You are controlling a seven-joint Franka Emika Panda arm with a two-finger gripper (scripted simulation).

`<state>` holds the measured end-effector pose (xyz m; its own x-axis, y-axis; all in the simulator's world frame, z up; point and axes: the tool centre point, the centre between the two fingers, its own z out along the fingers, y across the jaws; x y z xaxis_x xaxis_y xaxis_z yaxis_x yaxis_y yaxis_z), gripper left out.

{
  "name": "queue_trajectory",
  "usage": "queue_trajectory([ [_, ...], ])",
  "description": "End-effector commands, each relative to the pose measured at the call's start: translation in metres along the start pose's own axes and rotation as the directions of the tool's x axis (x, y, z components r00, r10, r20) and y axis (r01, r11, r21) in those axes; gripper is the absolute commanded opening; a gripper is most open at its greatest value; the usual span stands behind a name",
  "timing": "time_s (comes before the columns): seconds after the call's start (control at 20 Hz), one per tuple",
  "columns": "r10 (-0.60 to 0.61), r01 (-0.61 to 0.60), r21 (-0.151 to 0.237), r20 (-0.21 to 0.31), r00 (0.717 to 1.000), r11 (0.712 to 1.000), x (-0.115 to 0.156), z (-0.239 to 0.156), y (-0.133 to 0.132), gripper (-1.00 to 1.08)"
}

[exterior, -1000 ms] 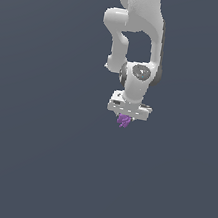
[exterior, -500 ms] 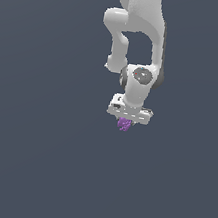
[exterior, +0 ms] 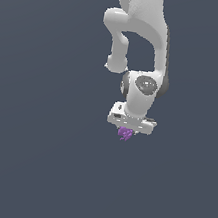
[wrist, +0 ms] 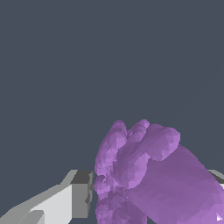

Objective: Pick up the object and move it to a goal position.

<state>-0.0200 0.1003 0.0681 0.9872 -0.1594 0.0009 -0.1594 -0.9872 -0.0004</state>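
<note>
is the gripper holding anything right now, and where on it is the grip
Yes: the gripper holds the purple lumpy object, clamped between its fingers by the object's upper part; its pronged end hangs below.

The object [exterior: 125,133] is a tiny bright purple lump, irregular and knobbly, with short rounded prongs sticking out of one side. In the exterior view it sits a little right of the frame's centre and slightly below mid-height, tucked right under the white end effector [exterior: 127,129], with its lower part poking out beneath; nothing but plain dark grey background shows around it. In the wrist view the object [wrist: 148,179] fills the lower right of the frame: a faceted purple mass whose stubby prongs bunch together and point toward the upper part of the frame, pressed against a grey-tipped finger [wrist: 81,192] beside it.
</note>
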Motion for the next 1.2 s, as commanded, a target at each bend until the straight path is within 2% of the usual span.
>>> queue_trajectory([
  [0.0, 0.000, 0.000, 0.000, 0.000, 1.000, 1.000, 0.016, -0.003, -0.004, -1.00],
  [0.65, 0.000, 0.000, 0.000, 0.000, 1.000, 1.000, 0.086, -0.013, -0.024, -1.00],
  [1.15, 0.000, 0.000, 0.000, 0.001, 1.000, 1.000, 0.126, -0.018, -0.036, -1.00],
])
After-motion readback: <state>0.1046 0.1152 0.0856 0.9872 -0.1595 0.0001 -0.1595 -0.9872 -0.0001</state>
